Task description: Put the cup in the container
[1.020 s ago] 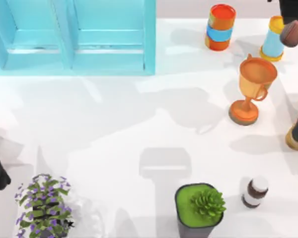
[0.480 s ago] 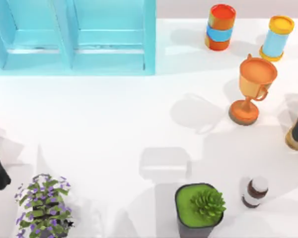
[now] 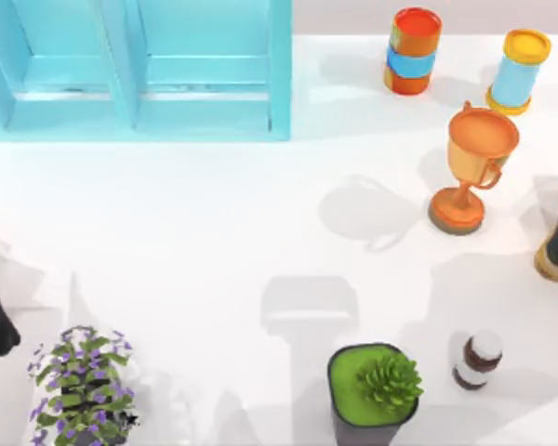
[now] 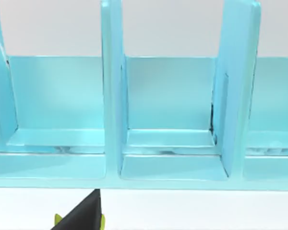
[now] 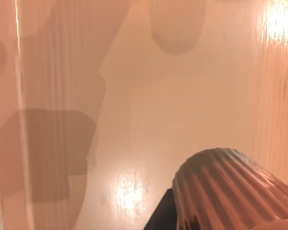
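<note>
Small ribbed coppery-brown cup [image 5: 230, 189] looks light, stiff | I'd grip its ribbed sides | right pincer's state: cannot tell | left arm parked near-left

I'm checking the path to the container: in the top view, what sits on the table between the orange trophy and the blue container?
Nothing: the top view shows bare white table, crossed by shadows, between the trophy and the container.

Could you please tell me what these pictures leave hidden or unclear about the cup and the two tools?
- Cup: the right wrist view's edge cuts off its lower part, so any grip on it is unclear.
- Left tool: a dark tip sits at the left wrist view's edge, fingers unreadable.
- Container: cropped by the top view's upper edge.
</note>
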